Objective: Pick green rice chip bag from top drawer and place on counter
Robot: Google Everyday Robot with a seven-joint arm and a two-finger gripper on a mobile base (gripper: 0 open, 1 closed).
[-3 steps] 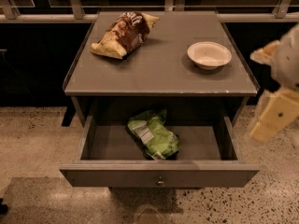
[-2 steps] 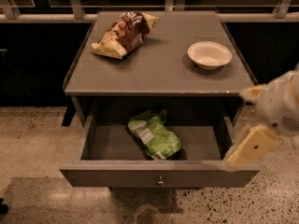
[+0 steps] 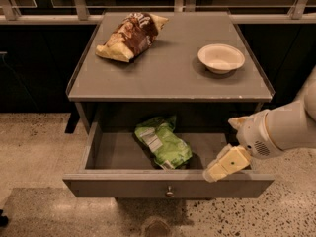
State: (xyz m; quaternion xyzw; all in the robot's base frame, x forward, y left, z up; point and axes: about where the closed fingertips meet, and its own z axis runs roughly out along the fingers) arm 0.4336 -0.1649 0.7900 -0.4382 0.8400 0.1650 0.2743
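Step in hand: reach into the drawer, pre-grasp. My gripper (image 3: 220, 149) hangs at the right end of the open top drawer (image 3: 168, 184), above its front corner. Fingers (image 3: 228, 163) look spread apart, one high near the counter's underside and one low by the drawer's front rim, nothing between them. Not gripping.

The green rice chip bag (image 3: 163, 143) lies flat on the drawer floor, about mid-drawer, tilted diagonally. From the fingers it sits off to the side toward the drawer's middle and below them, apart, no contact. White label end points away from the fingers, toward the back.

The counter (image 3: 168, 68) is above the fingers. The bowl (image 3: 221, 58) sits almost straight above them. The brown-and-yellow chip bag (image 3: 131, 35) is up and far across from them, wrong bag, ignore.

Next move, my call: slide sideways until the fingers straddle the bag, drop under the counter lip, pinch the crinkly body. Headroom looks tight. The bag should crumple easily, so I'd bite deep, not at an edge.
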